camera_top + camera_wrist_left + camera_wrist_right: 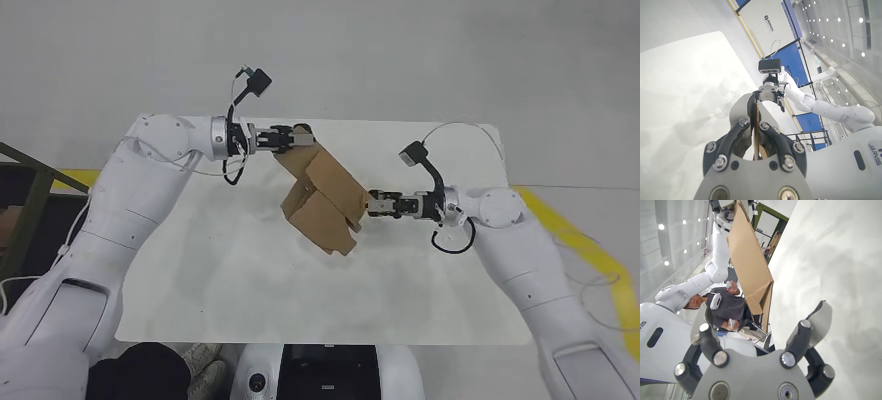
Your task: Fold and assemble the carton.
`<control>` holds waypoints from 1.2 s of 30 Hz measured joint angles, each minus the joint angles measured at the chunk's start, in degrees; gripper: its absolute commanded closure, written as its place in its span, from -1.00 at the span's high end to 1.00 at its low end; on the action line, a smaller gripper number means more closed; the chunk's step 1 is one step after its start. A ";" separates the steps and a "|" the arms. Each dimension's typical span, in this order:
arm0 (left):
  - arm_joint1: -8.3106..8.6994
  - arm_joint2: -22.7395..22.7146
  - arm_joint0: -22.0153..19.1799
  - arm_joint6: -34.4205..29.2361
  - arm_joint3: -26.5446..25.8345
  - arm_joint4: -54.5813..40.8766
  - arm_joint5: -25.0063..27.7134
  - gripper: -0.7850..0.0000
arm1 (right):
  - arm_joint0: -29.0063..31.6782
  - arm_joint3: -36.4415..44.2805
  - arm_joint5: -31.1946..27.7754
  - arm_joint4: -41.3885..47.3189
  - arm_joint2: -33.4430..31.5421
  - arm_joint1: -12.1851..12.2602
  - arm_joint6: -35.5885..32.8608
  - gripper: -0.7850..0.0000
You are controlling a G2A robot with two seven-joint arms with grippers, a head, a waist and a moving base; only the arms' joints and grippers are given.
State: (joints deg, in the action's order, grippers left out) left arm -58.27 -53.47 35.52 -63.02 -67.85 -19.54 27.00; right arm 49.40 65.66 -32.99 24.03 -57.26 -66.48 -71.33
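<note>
Nearest us is the white table [200, 300], its near edge just ahead of us. Over its middle we see the brown carton [322, 195], set slantwise. One end points toward us and to the right, and the other runs away to the left. It is only part folded: the panels are bent along their creases, with loose flaps at the near end, and it is not a closed box. The right wrist view shows it tilted up from the tabletop with its shadow on the white surface. We cannot tell whether its near corner touches the table.

A little farther out, our right gripper [368, 203] is level with the carton's middle, just beside its right-hand edge. Its fingers [819, 311] are spread wide and released, with nothing between them. The carton's edge is ahead of them, and we cannot tell if a tip brushes the cardboard.

Farthest from us, at the carton's far end, is our left gripper [293, 138]. It is clenched on the cardboard. In the left wrist view the thin edge of a panel runs straight between the two pads, which press it from both sides.
</note>
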 measured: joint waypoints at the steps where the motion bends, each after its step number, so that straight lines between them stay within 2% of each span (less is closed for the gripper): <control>1: -0.08 0.08 -0.05 -0.05 0.00 -0.15 -0.01 -1.00 | -0.20 -0.11 -0.01 0.39 0.38 -0.04 0.05 1.00; 2: -0.19 0.21 -0.12 -0.12 0.02 -0.35 -0.02 -1.00 | -0.41 -0.21 -0.07 0.94 0.83 -0.07 0.12 1.00; 3: -0.28 0.32 -0.19 -0.17 0.06 -0.47 -0.02 -1.00 | -0.55 -0.23 -0.11 1.33 1.12 -0.06 0.15 0.89; 4: -0.38 0.45 -0.28 -0.18 0.10 -0.51 -0.01 -1.00 | -0.66 -0.22 -0.12 1.72 1.38 -0.04 0.15 0.58; 5: -0.52 0.64 -0.39 -0.17 0.16 -0.53 0.03 -1.00 | -0.80 -0.18 -0.10 2.15 1.66 0.03 0.13 0.17; 6: -0.62 0.79 -0.47 -0.17 0.23 -0.55 0.05 -1.00 | -0.92 -0.11 -0.04 2.37 1.87 0.10 0.07 -0.04; 7: -0.71 0.91 -0.56 -0.16 0.31 -0.58 0.05 -1.00 | -1.02 -0.04 0.04 2.55 2.06 0.18 -0.01 -0.11; 11: -1.07 1.22 -1.04 -0.42 0.84 -0.70 0.18 -1.00 | -1.40 0.10 0.16 3.31 2.86 0.61 -0.13 -0.27; 12: -1.13 1.23 -1.16 -0.53 0.98 -0.75 0.24 -1.00 | -1.45 0.04 0.08 3.45 2.99 0.71 -0.05 -0.39; 14: -1.25 1.19 -1.51 -0.79 1.34 -0.88 0.28 -1.00 | -1.54 -0.17 -0.16 3.78 3.35 0.90 0.19 -0.48; 21: -1.47 0.75 -2.29 -1.33 1.85 -0.77 0.40 -1.00 | -1.99 -0.32 -0.72 5.28 4.94 1.32 0.75 -1.00; 29: -1.74 0.45 -2.35 -1.62 2.41 -1.00 0.77 -1.00 | -2.19 0.38 -0.99 8.15 6.12 2.06 1.01 -1.00; 30: -1.77 0.44 -2.37 -1.65 2.48 -1.04 0.79 -0.11 | -2.19 0.47 -0.98 8.46 6.18 2.17 1.01 -1.00; 31: -1.82 0.40 -2.38 -1.66 2.54 -1.20 0.81 1.00 | -2.19 0.54 -0.98 8.76 6.25 2.29 1.00 -1.00; 36: -1.96 -0.41 -2.42 -1.69 3.04 -3.16 1.48 1.00 | -2.03 0.45 -0.37 11.13 6.69 2.80 0.39 -1.00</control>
State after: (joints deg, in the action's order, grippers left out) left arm -60.23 -53.89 33.10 -64.71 -64.81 -22.70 28.48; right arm 47.37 66.11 -33.36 35.16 -50.57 -63.68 -70.94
